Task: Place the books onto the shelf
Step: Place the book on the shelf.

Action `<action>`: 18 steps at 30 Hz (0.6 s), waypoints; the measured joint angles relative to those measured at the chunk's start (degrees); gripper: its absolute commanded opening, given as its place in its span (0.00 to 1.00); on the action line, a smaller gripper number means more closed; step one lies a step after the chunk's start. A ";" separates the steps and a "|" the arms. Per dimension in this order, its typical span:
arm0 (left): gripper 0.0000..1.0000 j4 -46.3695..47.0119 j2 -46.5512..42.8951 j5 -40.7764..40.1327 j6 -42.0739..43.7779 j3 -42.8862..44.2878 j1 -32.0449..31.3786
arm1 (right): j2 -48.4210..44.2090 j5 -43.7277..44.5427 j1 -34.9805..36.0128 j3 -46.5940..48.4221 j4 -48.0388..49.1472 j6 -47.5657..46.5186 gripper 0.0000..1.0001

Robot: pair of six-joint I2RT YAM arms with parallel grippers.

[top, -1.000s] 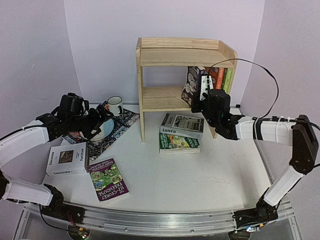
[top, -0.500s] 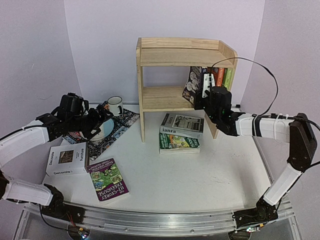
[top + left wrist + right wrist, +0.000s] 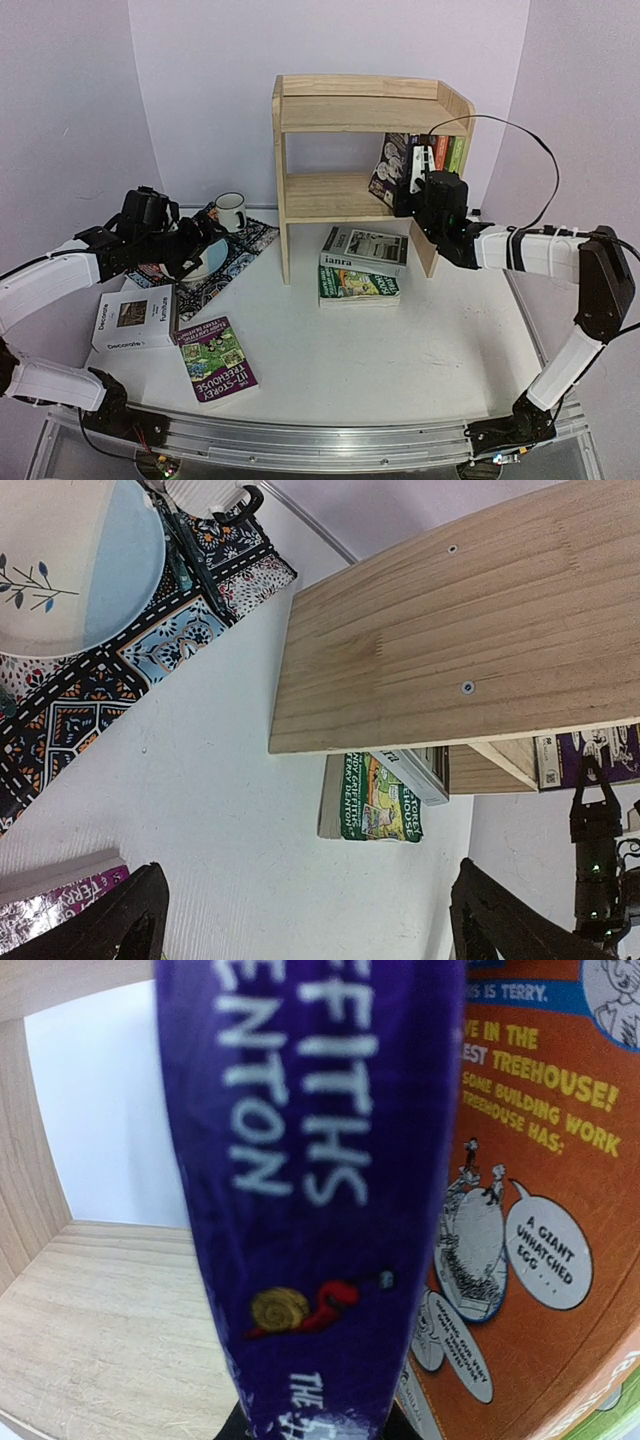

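Note:
The pine shelf (image 3: 345, 112) stands at the back; an orange book (image 3: 439, 152) and a light green book (image 3: 457, 152) stand at the right end of its lower tier. My right gripper (image 3: 417, 188) is shut on a dark purple book (image 3: 391, 166), holding it upright on that tier beside the orange book (image 3: 530, 1210). Its spine (image 3: 310, 1160) fills the right wrist view and hides the fingers. The grey "ianra" book (image 3: 365, 248) lies on a green book (image 3: 357, 287) on the table. The white "Decorate" book (image 3: 135, 318) and a purple book (image 3: 217, 358) lie at the left. My left gripper (image 3: 198, 248) hovers open there.
A patterned placemat (image 3: 245, 248) with a plate (image 3: 200, 265) and a white mug (image 3: 231, 210) lies left of the shelf, under my left gripper. The shelf's side panel (image 3: 450, 640) fills the upper right of the left wrist view. A black cable (image 3: 520, 140) arcs over my right arm.
My right gripper has moved up and to the right, carrying the dark purple book deeper into the lower tier and closer to the orange book. The left arm has stayed still.

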 measured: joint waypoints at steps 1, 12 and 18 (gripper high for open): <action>1.00 0.00 0.02 0.00 0.00 0.00 0.00 | 0.00 -0.03 -0.21 0.00 0.00 -0.02 0.00; 0.99 0.00 0.35 0.00 0.00 0.00 0.00 | 0.00 0.09 -2.47 -0.07 0.15 -0.02 0.00; 1.00 0.00 0.35 0.00 0.00 0.00 0.00 | -0.07 1.15 -3.48 -0.47 0.77 0.12 0.00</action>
